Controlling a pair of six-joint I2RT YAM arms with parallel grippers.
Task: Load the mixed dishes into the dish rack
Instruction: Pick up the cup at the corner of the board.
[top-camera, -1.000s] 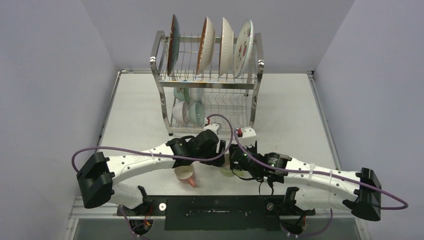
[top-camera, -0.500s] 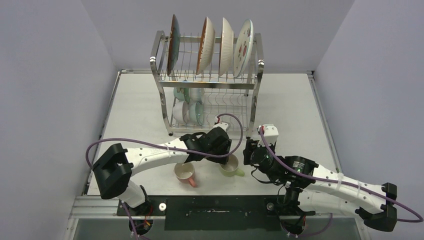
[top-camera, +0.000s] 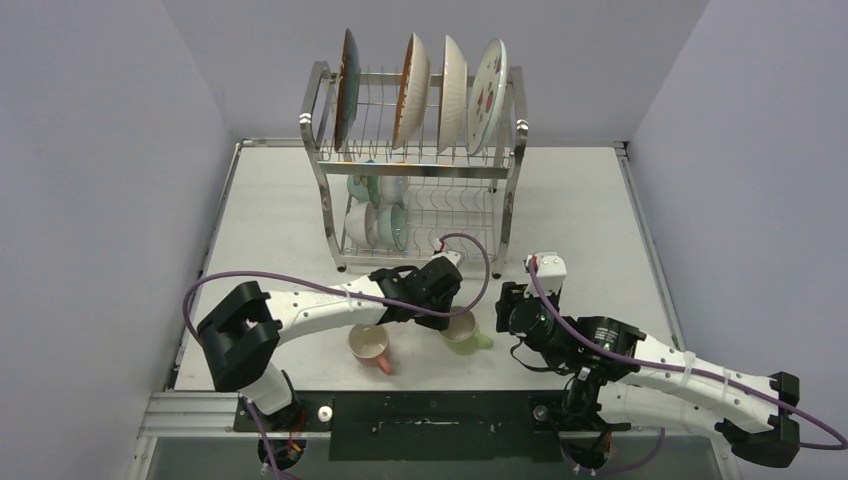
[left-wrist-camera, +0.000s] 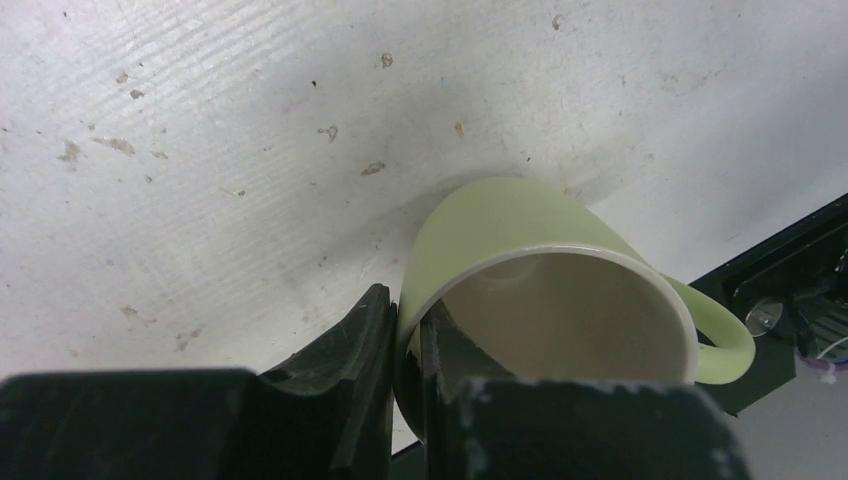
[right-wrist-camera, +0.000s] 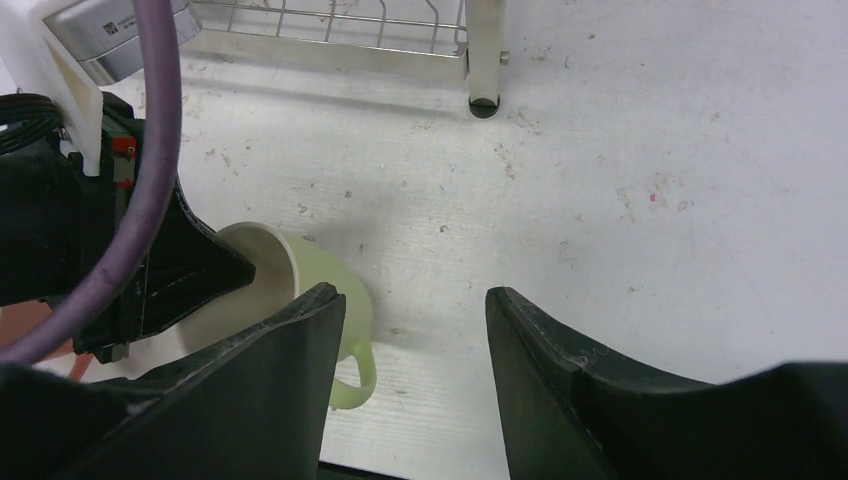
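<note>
Green mug (left-wrist-camera: 540, 262) on worktop (left-wrist-camera: 200, 150), in front of dish rack (top-camera: 415, 170).
Left tool (left-wrist-camera: 405, 335) clamped on the mug's wall, one finger inside the rim, one outside. Right tool (right-wrist-camera: 415, 300) jaws apart, empty, just beside the mug's handle side. Pink mug (top-camera: 370, 348) near, to its left.

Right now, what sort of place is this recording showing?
Most likely a robot test booth, not a home kitchen: plain walls box in a white table, a left arm and right arm are bolted along its near edge, and the dish rack with plates stands on the table.
</note>
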